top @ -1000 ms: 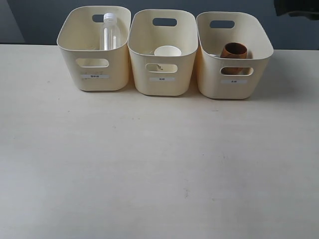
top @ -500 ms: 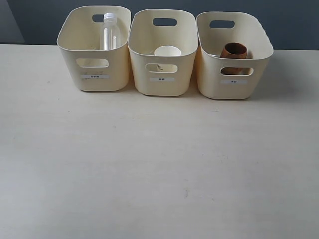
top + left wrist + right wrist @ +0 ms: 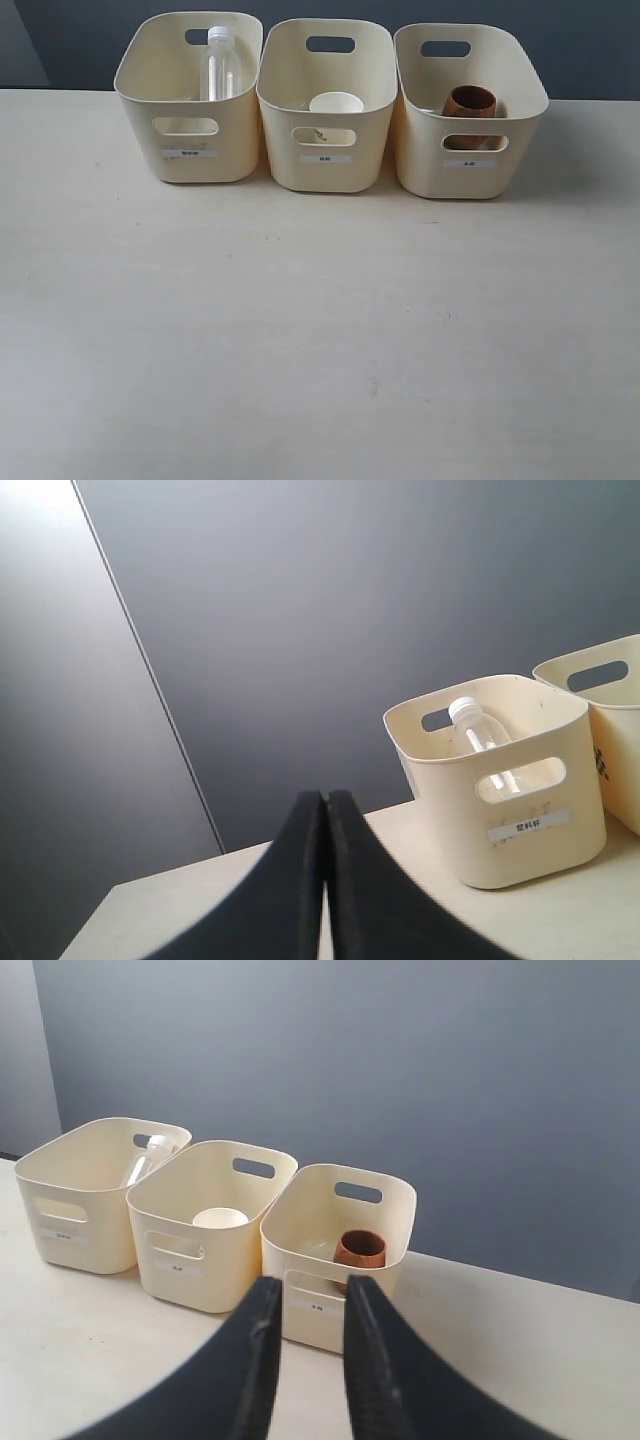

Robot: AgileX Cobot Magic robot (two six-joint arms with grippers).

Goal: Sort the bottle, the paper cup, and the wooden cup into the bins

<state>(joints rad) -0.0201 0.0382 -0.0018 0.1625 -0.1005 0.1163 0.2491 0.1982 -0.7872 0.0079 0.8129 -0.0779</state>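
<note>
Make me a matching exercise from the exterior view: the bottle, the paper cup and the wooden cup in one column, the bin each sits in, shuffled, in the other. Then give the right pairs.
Things:
1. bottle
2. paper cup
3. wooden cup

Places in the exterior view:
A. middle bin
B. right bin
C. left bin

Pairs: 1-C, 2-A, 3-B.
</note>
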